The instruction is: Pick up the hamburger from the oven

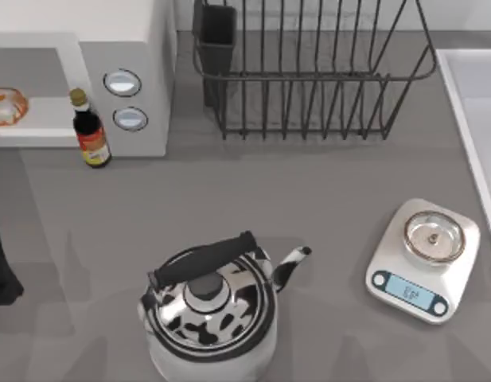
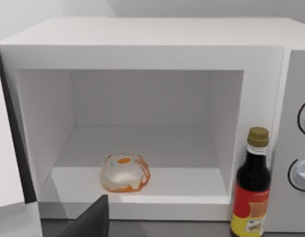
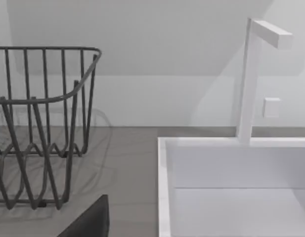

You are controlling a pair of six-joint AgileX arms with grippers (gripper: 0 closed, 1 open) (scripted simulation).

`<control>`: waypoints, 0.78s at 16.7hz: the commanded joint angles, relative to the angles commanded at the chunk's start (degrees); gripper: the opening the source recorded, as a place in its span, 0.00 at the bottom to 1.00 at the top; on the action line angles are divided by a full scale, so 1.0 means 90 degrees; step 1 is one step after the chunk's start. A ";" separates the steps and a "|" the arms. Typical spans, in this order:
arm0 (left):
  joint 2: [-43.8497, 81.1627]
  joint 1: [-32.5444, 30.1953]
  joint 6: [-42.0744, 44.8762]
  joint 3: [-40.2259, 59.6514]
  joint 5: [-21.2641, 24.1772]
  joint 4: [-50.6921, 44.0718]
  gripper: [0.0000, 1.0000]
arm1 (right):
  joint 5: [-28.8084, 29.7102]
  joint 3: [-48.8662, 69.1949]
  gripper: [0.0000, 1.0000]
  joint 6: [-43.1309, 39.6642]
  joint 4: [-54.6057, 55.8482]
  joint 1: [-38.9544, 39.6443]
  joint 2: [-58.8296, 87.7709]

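The white oven point(image 1: 142, 48) stands at the table's back left with its door swung open. The hamburger point(image 1: 6, 106), small, pale and orange-rimmed, lies on the cavity floor. In the left wrist view the hamburger point(image 2: 125, 173) sits near the front of the oven's cavity point(image 2: 142, 103). A dark part of my left gripper point(image 2: 90, 222) juts in before the opening, apart from the hamburger. My left arm point(image 1: 0, 270) shows at the table's left edge. A dark part of my right gripper point(image 3: 88, 219) hangs near the sink.
A dark bottle point(image 1: 90, 131) with a red label stands just in front of the oven's knob panel, right of the opening. A wire dish rack point(image 1: 309, 72) is at the back, a spotted kettle point(image 1: 209, 306) at the front, a white scale point(image 1: 424, 259) and a sink point(image 1: 476, 103) at the right.
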 joint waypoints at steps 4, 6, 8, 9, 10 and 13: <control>0.0000 0.0000 0.0000 0.0000 0.0000 0.0000 1.00 | 0.0000 0.0000 1.00 0.0000 0.0000 0.0000 0.0000; 0.0000 0.0000 0.0000 0.0000 0.0000 0.0000 1.00 | 0.0000 0.0000 1.00 0.0000 0.0000 0.0000 0.0000; 0.0000 0.0000 0.0000 0.0000 0.0000 0.0000 1.00 | 0.0000 0.0000 1.00 0.0000 0.0000 0.0000 0.0000; 0.0000 0.0000 0.0000 0.0000 0.0000 0.0000 1.00 | 0.0000 0.0000 1.00 0.0000 0.0000 0.0000 0.0000; 0.0000 0.0000 0.0000 0.0000 0.0000 0.0000 1.00 | 0.0000 0.0000 1.00 0.0000 0.0000 0.0000 0.0000; 0.0062 0.0005 0.0003 0.0031 0.0006 0.0035 1.00 | 0.0000 0.0000 1.00 0.0000 0.0000 0.0000 0.0000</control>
